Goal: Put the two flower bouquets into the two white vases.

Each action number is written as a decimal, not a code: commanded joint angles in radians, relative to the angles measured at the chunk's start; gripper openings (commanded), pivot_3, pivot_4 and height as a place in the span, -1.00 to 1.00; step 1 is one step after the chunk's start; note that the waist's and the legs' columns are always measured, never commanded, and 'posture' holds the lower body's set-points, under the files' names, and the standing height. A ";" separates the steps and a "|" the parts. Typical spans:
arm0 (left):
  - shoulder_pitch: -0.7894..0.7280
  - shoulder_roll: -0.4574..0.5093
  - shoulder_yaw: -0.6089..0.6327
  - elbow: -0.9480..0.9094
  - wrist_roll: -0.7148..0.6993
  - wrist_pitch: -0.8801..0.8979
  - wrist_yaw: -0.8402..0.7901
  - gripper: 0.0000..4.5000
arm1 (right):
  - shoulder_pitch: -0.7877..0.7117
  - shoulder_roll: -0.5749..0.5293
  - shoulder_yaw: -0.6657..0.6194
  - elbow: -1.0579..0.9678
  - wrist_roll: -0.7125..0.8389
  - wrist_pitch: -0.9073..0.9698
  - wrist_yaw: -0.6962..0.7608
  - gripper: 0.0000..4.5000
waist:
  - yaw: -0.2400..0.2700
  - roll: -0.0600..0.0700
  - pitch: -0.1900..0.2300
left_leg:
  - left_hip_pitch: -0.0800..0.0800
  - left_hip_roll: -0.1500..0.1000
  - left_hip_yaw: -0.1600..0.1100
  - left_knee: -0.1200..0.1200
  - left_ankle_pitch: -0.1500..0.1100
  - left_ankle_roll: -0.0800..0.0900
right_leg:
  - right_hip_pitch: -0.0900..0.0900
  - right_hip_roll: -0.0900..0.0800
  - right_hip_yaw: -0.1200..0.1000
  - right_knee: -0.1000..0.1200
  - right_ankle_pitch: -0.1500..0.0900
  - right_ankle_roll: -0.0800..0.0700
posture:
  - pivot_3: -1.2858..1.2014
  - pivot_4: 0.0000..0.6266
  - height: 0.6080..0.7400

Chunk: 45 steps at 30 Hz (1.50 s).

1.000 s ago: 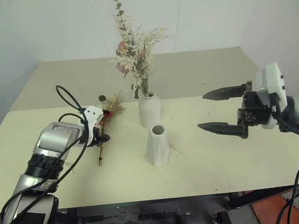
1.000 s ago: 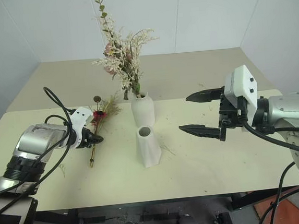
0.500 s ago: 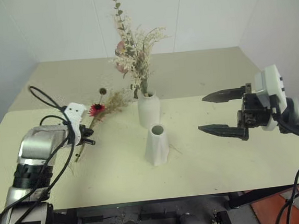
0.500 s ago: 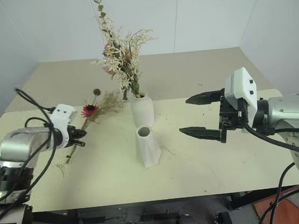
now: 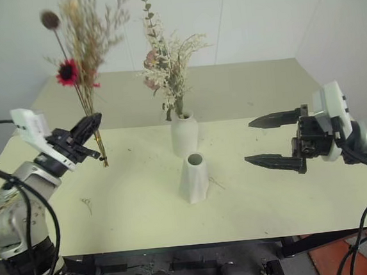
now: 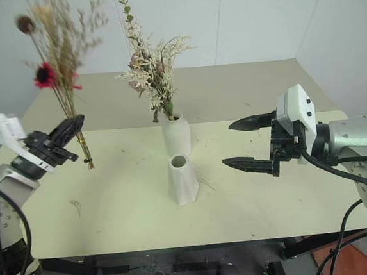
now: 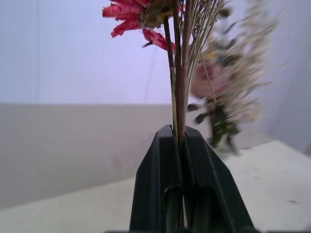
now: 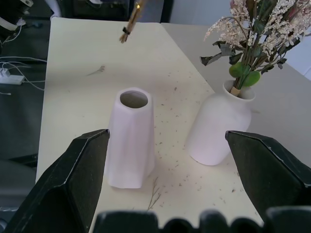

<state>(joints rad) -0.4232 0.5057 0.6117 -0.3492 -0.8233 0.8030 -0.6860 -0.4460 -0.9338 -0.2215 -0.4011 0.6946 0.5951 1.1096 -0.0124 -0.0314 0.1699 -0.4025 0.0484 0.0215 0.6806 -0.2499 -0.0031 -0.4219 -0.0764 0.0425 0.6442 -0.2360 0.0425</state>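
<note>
My left gripper (image 5: 92, 125) is shut on the lower stems of the thinner bouquet (image 5: 78, 53), with its magenta flower and tan grasses. It holds them upright in the air over the table's left side, the stem ends (image 8: 130, 22) hanging clear of the surface. The left wrist view shows the stems (image 7: 179, 97) pinched between the black fingers. The fuller bouquet (image 5: 167, 65) stands in the rounded white vase (image 5: 185, 136). In front of it the cone-shaped white vase (image 5: 194, 178) is empty. To the right of both vases my right gripper (image 5: 274, 141) is open and holds nothing.
The pale table (image 5: 272, 200) carries scattered flecks and a small dried sprig (image 5: 86, 201) near the left front. A second table top (image 5: 243, 87) adjoins behind, against white walls. The table's front edge runs well in front of the cone vase.
The left gripper has closed on the thinner bouquet, lifted it off the table and swung it from lying flat to upright. The right gripper has stayed in place and open.
</note>
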 commanded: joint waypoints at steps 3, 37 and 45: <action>-0.027 0.054 -0.043 -0.027 -0.155 -0.014 -0.088 -1.00 | 0.037 -0.035 -0.058 -0.031 0.031 0.015 -0.005 1.00 | 0.002 0.000 0.000 | 0.001 0.000 0.000 0.000 0.000 0.000 | 0.002 0.000 0.000 0.000 0.000 0.000 | 0.03 -0.52 1.00; -0.323 -0.229 -0.499 0.307 -0.067 -0.195 -0.294 -1.00 | 0.350 -0.074 -0.316 -0.246 0.133 0.088 -0.149 1.00 | 0.000 -0.001 0.000 | 0.002 -0.001 -0.001 0.000 0.000 0.000 | 0.003 0.001 0.001 -0.001 0.000 0.000 | 0.03 -0.52 1.00; -0.320 -0.239 -0.519 0.318 -0.046 -0.207 -0.300 -1.00 | 0.363 -0.070 -0.318 -0.257 0.137 0.084 -0.168 1.00 | 0.001 -0.001 0.000 | 0.001 -0.001 -0.001 0.000 0.000 0.000 | 0.003 0.001 0.001 -0.002 0.000 0.001 | 0.03 -0.52 1.00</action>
<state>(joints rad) -0.7196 0.2704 0.0942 -0.0229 -0.8661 0.6139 -0.9773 -0.0800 -0.9927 -0.4926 -0.6311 0.8095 0.6838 0.9507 -0.0117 -0.0322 0.1695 -0.4011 0.0475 0.0207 0.6806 -0.2499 -0.0030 -0.4192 -0.0755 0.0432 0.6425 -0.2360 0.0430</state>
